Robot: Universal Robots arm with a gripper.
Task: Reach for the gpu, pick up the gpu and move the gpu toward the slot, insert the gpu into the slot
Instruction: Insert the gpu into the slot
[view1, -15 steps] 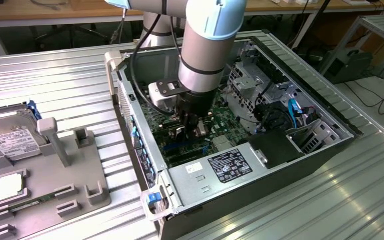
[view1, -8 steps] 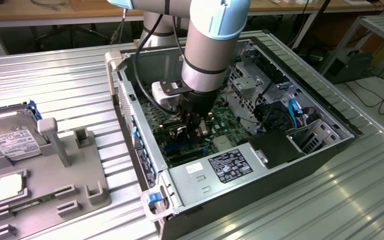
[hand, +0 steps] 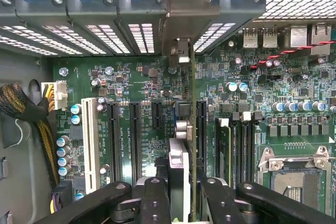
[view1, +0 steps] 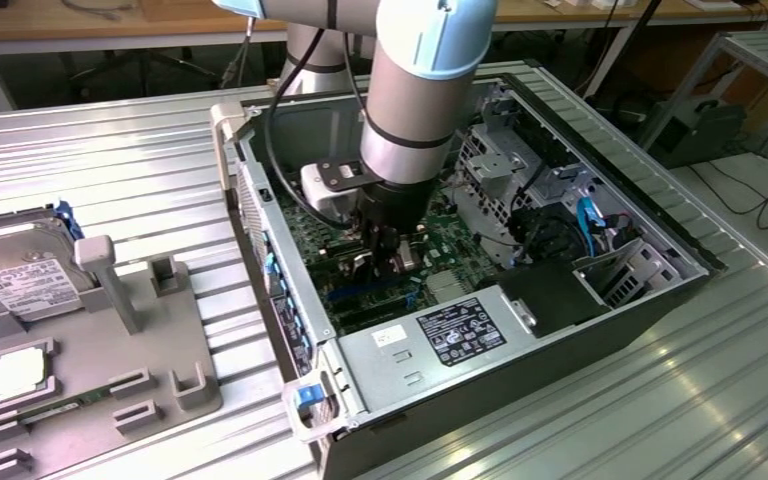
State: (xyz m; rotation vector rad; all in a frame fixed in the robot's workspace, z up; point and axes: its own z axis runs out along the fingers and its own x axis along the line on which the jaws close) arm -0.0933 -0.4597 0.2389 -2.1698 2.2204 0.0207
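My gripper (hand: 181, 184) is low inside the open computer case (view1: 651, 215), over the green motherboard (hand: 152, 82), and is shut on the gpu (hand: 180, 129). I see the card edge-on between the black fingers (hand: 155, 198), standing upright. Its silver end bracket (hand: 181, 22) reaches the case's rear slot openings. Long black slots (hand: 135, 140) run parallel to the card, and its thin edge stands right beside one slot (hand: 201, 124). I cannot tell whether the card's lower edge sits in a connector. In the exterior view the gripper (view1: 384, 250) is down among the boards.
The square metal CPU socket (hand: 294, 182) and memory slots (hand: 236, 145) lie on one side of the card, a white slot (hand: 89, 140) and a yellow-black cable bundle (hand: 31, 114) on the other. The power supply (view1: 451, 330) and drive cage (view1: 624, 270) crowd the case. Outside stand a hard drive (view1: 17, 275) and a grey fixture (view1: 117, 360).
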